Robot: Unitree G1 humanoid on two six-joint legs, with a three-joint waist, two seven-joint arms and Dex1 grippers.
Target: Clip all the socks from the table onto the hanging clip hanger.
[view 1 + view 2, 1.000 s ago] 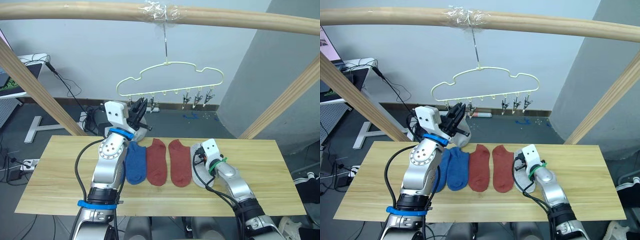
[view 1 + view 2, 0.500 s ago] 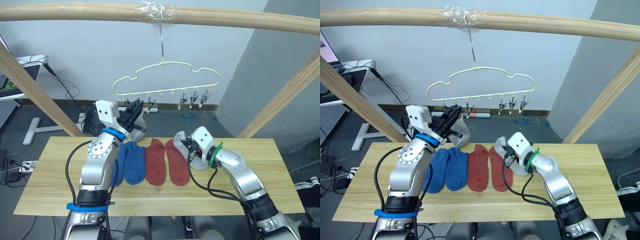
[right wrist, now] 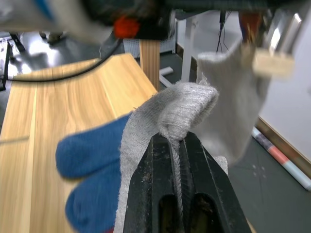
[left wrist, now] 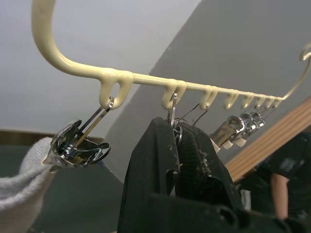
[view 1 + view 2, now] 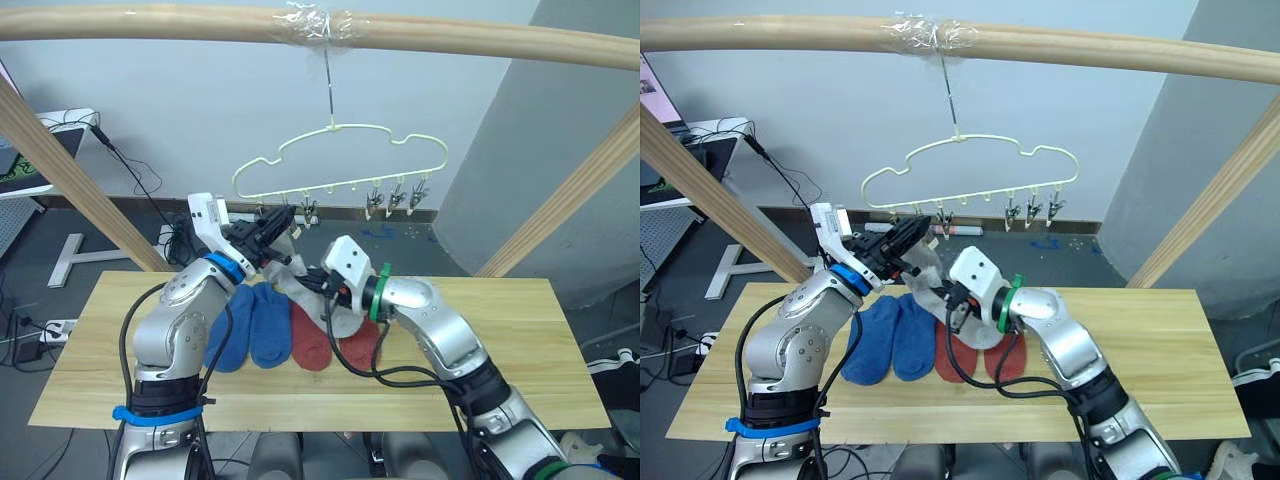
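Pinching a grey sock (image 3: 167, 114), right tool (image 3: 176, 141); left tool (image 4: 176, 130) squeezing a clip (image 4: 173, 109).

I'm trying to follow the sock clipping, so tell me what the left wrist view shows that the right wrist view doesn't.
The left wrist view alone shows the clip hanger's pale-yellow bar, its row of silver clips, and the left gripper shut on the second clip. The right wrist view alone shows the table, the blue socks and the right gripper pinching a grey sock. Both share the already clipped grey sock.
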